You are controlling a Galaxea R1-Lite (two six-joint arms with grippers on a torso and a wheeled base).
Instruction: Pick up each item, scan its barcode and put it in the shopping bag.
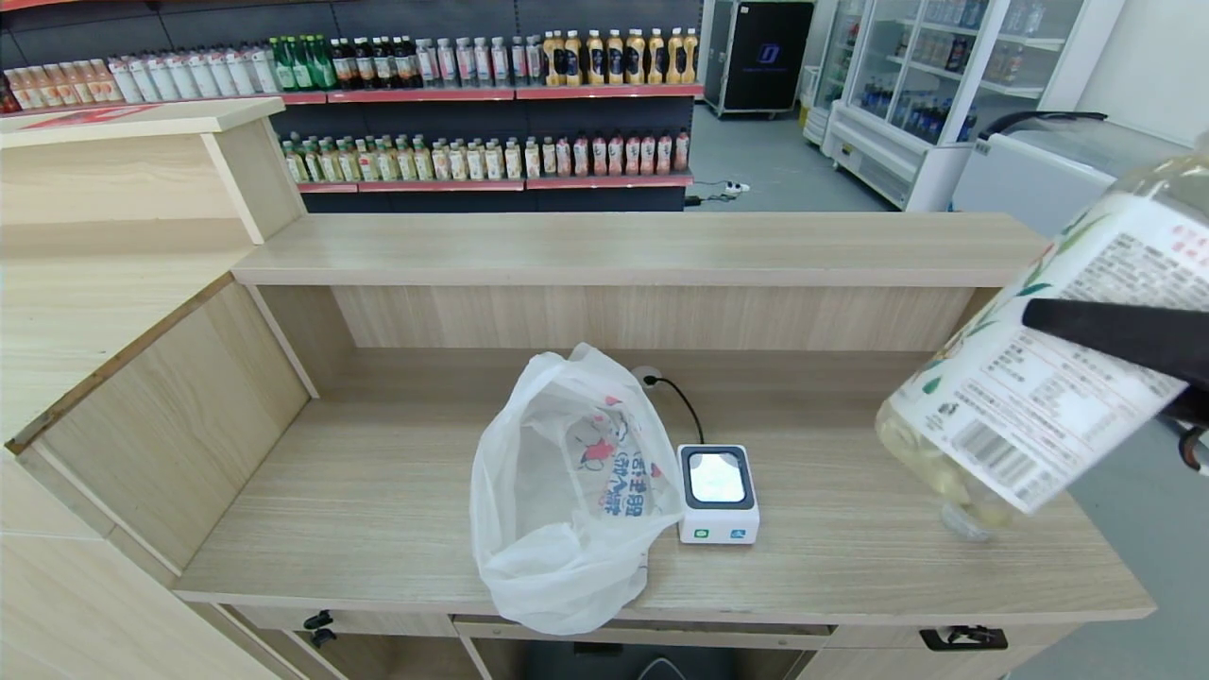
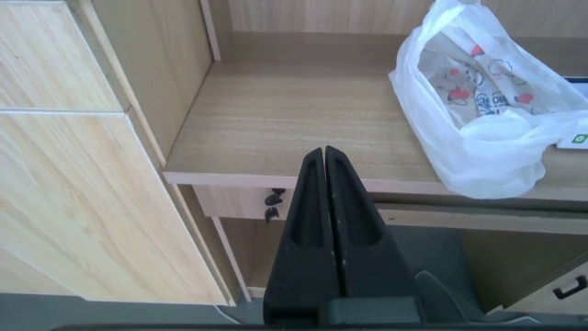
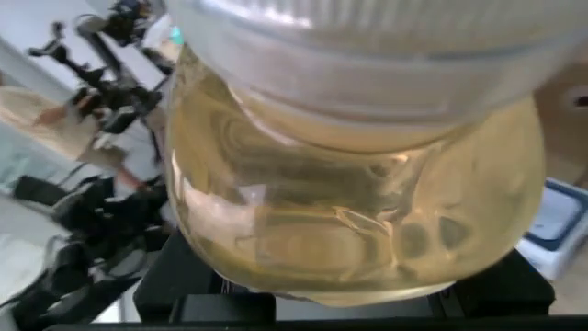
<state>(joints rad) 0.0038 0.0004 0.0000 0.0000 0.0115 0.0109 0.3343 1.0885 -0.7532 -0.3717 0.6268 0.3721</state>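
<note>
Bottle (image 1: 1030, 378) first: it hangs tilted up at the right, above the right end of the counter (image 1: 378, 510), base down toward the near side, with the barcode patch low on the label. It is clear plastic and looks full of pale yellow drink, so I judge it fairly heavy for its size and liable to slosh. The walls are stiff enough but will give under a hard squeeze. The label wrap is smooth, so it could twist or slip if held loosely. Best hold is across the mid-body over the label, keeping off the barcode.

My right claw (image 1: 1048, 326) is gripping the bottle there, one black finger laid across the label and the other hidden behind it. From the wrist, the bottle's cap and shoulder sit just in front of the claw.

My left claw (image 2: 324, 184) is closed flat, fingers pressed together, holding nothing. It sits low at the near left, just off the counter's front edge.

Shopping bag (image 1: 567, 491) stands open mid-counter, touching the scanner (image 1: 718, 491) on its right. Both sit well left of the bottle.
</note>
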